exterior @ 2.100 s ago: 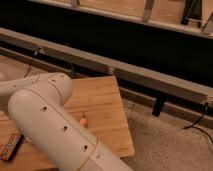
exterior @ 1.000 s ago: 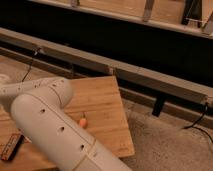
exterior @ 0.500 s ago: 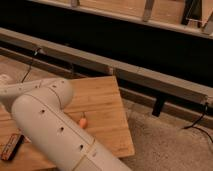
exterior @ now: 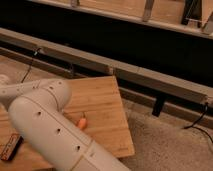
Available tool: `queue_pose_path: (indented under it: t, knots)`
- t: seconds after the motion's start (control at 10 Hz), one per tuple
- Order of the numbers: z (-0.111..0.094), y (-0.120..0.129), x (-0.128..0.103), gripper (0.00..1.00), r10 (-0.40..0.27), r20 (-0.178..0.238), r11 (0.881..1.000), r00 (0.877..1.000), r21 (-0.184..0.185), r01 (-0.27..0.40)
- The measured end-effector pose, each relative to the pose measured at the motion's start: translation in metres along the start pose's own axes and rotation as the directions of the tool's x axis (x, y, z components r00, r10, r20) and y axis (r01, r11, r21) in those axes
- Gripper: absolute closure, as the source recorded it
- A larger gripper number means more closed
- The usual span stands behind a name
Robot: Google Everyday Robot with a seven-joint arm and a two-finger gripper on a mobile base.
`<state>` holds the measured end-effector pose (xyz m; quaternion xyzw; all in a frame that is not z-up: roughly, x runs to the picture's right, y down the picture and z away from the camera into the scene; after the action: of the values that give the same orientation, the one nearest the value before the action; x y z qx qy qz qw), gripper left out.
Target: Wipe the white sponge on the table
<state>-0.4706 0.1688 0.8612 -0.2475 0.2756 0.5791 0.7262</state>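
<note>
Claw is hidden past the left edge, closed; white arm (exterior: 50, 125) covers the wooden surface (exterior: 105, 105).

Premises appear to be an office or lab floor, not a home. A low bamboo-plank desk (exterior: 102, 107) stands on speckled commercial carpet (exterior: 165, 145). A long grey rail (exterior: 125, 67) runs along a dark wall behind it, with black cables (exterior: 197, 122) trailing to the floor. A white robot arm (exterior: 50, 132) crosses the foreground; the gripper is out of view past the left edge.
</note>
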Motion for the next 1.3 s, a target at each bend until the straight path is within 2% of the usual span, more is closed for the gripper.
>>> queue_pose_path:
  t: [0.4, 0.7, 1.0, 1.3]
  knots:
    - [-0.002, 0.006, 0.001, 1.0, -0.036, -0.003, 0.999, 0.999, 0.031, 0.036]
    - [0.004, 0.002, 0.005, 1.0, -0.044, -0.033, 0.999, 0.998, 0.025, 0.045]
    - [0.017, -0.028, 0.013, 1.0, -0.022, -0.085, 0.999, 0.996, 0.033, 0.025]
    - [0.018, -0.056, 0.018, 1.0, -0.001, -0.106, 0.999, 0.994, 0.051, 0.007]
